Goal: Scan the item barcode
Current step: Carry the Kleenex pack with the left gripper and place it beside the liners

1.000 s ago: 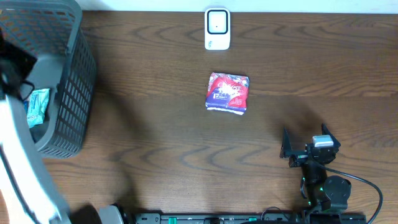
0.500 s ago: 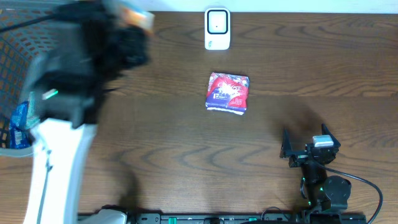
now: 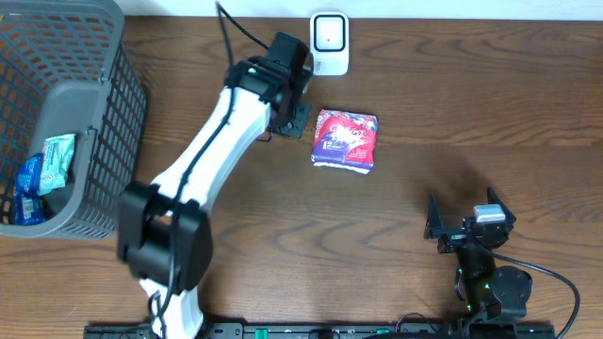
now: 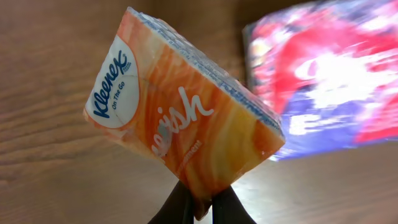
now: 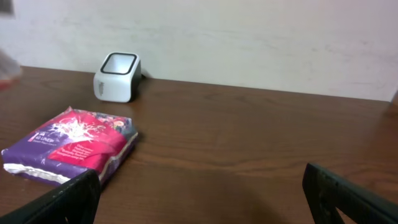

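I read "Kleenex On The Go" on the orange tissue pack (image 4: 186,124); print on the red-purple pack (image 4: 329,81) is blurred.

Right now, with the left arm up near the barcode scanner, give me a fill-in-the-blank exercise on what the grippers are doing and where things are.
1. The left gripper is shut on an orange tissue pack branded ____.
2. The right gripper has its jaws ____.
3. The grey mesh basket stands on the robot's ____ side.
4. The red and purple packet lies flat on the ____.

Missing words: Kleenex; open; left; table.
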You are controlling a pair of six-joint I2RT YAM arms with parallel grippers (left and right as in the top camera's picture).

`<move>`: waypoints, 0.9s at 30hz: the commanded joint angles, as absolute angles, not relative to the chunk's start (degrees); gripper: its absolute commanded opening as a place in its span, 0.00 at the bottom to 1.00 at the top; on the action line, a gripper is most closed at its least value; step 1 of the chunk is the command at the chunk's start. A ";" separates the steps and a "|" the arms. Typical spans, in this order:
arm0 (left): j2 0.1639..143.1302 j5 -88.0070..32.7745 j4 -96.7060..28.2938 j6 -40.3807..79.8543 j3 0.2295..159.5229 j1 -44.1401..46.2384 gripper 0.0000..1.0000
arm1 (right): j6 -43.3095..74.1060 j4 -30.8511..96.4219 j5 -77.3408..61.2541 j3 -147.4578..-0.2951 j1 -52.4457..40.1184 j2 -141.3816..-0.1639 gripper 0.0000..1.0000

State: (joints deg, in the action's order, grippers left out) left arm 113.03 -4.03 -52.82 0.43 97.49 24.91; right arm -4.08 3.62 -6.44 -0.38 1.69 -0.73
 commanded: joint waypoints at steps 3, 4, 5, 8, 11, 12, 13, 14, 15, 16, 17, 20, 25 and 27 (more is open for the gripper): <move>119.55 -6.20 -53.93 -1.67 97.17 25.85 0.07 | -4.80 3.86 -6.72 -0.36 1.89 -0.49 0.99; 120.84 -7.90 -53.93 -1.67 97.17 26.33 0.07 | -4.80 3.86 -6.72 -0.36 1.89 -0.49 0.99; 121.75 -9.13 -53.82 -1.67 97.17 26.83 0.08 | -4.80 3.86 -6.72 -0.36 1.89 -0.49 0.99; 124.09 -11.92 -52.93 -1.58 97.17 28.36 0.07 | -4.80 3.86 -6.72 -0.36 1.89 -0.49 0.99; 125.43 -12.38 -51.44 -1.15 97.12 30.20 0.07 | -4.80 3.86 -6.72 -0.36 1.89 -0.49 0.99; 125.67 -12.47 -50.81 -0.58 97.12 30.74 0.07 | -4.80 3.86 -6.72 -0.36 1.89 -0.49 0.99; 125.84 -12.47 -49.98 0.99 97.12 31.42 0.07 | -4.80 3.86 -6.72 -0.36 1.89 -0.49 0.99; 125.86 -12.49 -49.32 2.09 97.12 31.88 0.07 | -4.80 3.86 -6.72 -0.36 1.89 -0.49 0.99; 125.86 -12.49 -48.45 3.44 97.12 32.56 0.07 | -4.80 3.86 -6.72 -0.36 1.89 -0.49 0.99; 125.86 -12.56 -47.64 4.25 97.12 33.12 0.07 | -4.80 3.86 -6.74 -0.36 1.89 -0.49 0.99; 125.86 -12.80 -46.94 4.71 97.12 33.71 0.07 | -4.80 3.86 -6.72 -0.36 1.89 -0.49 0.99; 125.86 -13.08 -45.21 4.84 97.12 35.48 0.07 | -4.80 3.86 -6.74 -0.36 1.89 -0.49 0.99; 125.86 -13.06 -43.81 4.78 97.14 37.41 0.08 | -4.80 3.86 -6.72 -0.36 1.89 -0.49 0.99; 125.80 -13.02 -43.75 4.78 97.27 37.41 0.07 | -4.80 3.86 -6.74 -0.36 1.89 -0.49 0.99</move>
State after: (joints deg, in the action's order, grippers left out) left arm 125.27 -12.21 -43.90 4.27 97.41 37.60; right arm -4.08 3.62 -6.44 -0.38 1.69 -0.73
